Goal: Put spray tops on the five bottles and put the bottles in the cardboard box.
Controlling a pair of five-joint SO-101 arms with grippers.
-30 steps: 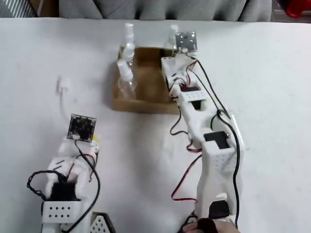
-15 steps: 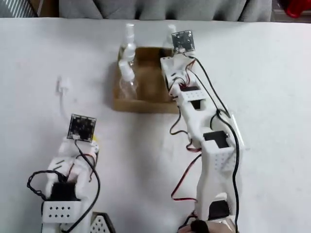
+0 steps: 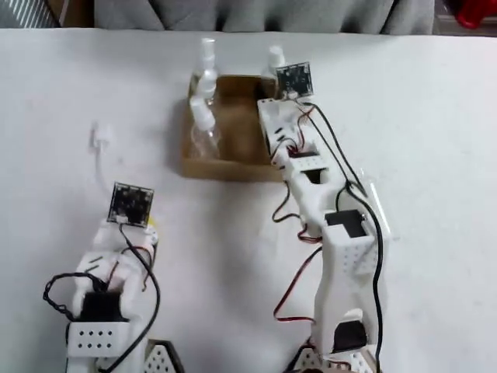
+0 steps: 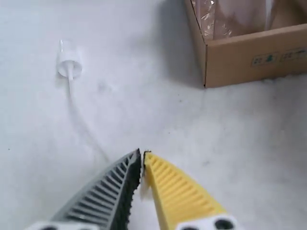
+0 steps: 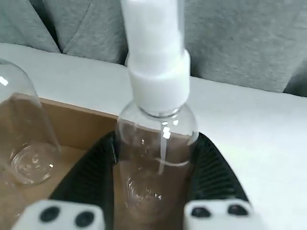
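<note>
The cardboard box (image 3: 233, 167) sits at the table's middle back. Three clear bottles with spray tops (image 3: 206, 68) (image 3: 203, 123) stand along its left side. My right gripper (image 5: 156, 160) is shut on a fourth clear bottle (image 5: 158, 139) with a white spray top (image 5: 156, 62), held upright over the box's far right corner (image 3: 273, 56). A loose spray top (image 3: 101, 138) (image 4: 68, 64) with its thin tube lies on the table left of the box. My left gripper (image 4: 142, 154) is shut and holds nothing, low over the table short of that top.
The left arm (image 3: 116, 256) rests at the near left, and the right arm (image 3: 342, 249) stretches from the near right to the box. No bottle stands close beside the held one. Grey fabric hangs behind the table's far edge.
My right gripper with its bottle has shifted slightly nearer over the box's right side. A hand at the right arm's base has left. The left arm has not moved.
</note>
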